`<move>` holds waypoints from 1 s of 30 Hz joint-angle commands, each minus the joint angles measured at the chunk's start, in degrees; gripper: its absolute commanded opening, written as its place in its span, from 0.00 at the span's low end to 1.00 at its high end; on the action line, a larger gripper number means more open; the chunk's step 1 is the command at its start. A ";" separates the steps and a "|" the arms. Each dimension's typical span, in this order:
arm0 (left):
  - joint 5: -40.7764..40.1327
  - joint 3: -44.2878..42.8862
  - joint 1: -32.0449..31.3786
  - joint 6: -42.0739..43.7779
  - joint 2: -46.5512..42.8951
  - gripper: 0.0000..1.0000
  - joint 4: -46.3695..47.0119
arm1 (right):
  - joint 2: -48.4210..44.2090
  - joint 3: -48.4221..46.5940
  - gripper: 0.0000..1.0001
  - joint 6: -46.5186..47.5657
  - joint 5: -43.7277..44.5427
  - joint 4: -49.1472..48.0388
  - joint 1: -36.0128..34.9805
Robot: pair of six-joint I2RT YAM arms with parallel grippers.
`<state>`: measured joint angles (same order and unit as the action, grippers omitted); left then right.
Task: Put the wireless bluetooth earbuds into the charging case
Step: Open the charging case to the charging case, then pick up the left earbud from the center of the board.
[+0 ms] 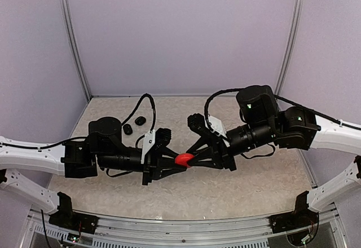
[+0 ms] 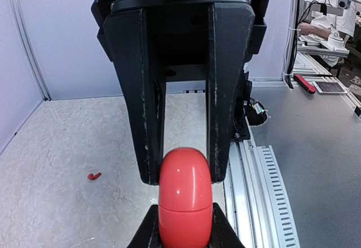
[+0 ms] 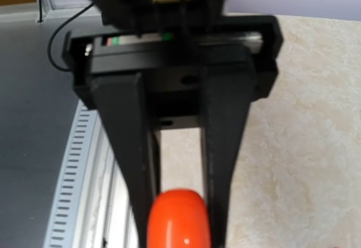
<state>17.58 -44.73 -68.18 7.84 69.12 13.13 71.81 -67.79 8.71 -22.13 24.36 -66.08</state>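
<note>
Beige mottled tabletop (image 1: pixel 225 194), lilac walls (image 1: pixel 180 34), left fingers (image 1: pixel 178 162) and right fingers (image 1: pixel 192 157) both gripping red case (image 1: pixel 184 159)

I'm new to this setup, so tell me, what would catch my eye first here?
The red case stands out most. It is held in the air over the middle of the table, with the left gripper and right gripper pinching it from opposite sides. After that, a tiny red earbud lies on the table, and two small black lumps sit back left.
</note>
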 commanded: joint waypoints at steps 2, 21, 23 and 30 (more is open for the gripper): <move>2.70 1.84 -0.12 0.59 -2.95 0.05 5.28 | -1.26 -1.35 0.32 -1.16 2.14 -0.62 1.00; 4.69 3.74 -0.20 2.01 -4.44 0.00 7.67 | -2.39 -0.90 0.40 -2.97 4.45 -2.45 3.72; 4.20 4.60 0.28 -0.11 -4.65 0.00 9.46 | -2.93 -0.32 0.43 -3.64 3.39 -3.05 4.94; 3.21 10.18 5.94 -9.35 -7.23 0.00 17.24 | -5.80 4.61 0.64 -7.74 0.53 -5.48 14.16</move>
<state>21.52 -37.36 -64.93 4.49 64.18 23.49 67.92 -65.45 3.95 -20.32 20.71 -56.51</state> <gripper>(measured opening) 0.215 0.588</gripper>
